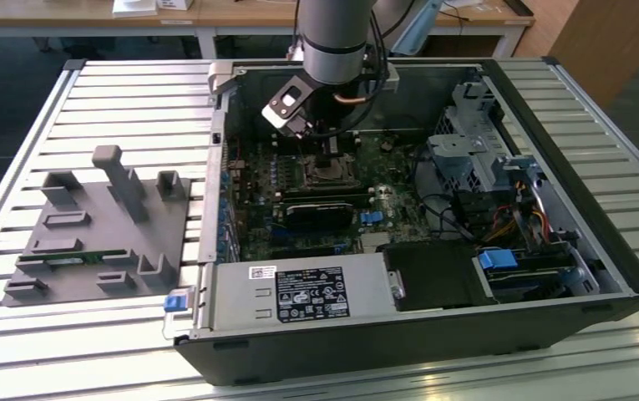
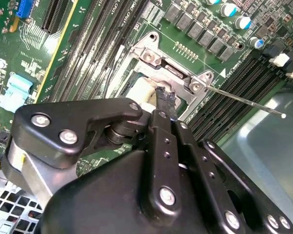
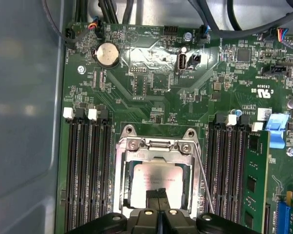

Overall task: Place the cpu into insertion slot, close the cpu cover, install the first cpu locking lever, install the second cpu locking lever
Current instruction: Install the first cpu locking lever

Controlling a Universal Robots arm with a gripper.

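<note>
Gripper, shut and empty, is sitting straight over the cpu, upper-centre of exterior view; locking lever alongside.

Robotics lab or workshop setting. Evidenced by slatted aluminium table, opened computer case laid on it, grey fixture block alongside, industrial robot arm above, wooden tables on dark floor beyond.

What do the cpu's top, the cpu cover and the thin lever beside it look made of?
The cpu: dull silvery-beige top with soft sheen, probably plated metal. The cpu cover: silver-grey sheet metal, judging by bright glints and thin edges. The lever: slim shiny rod, likely steel.
</note>
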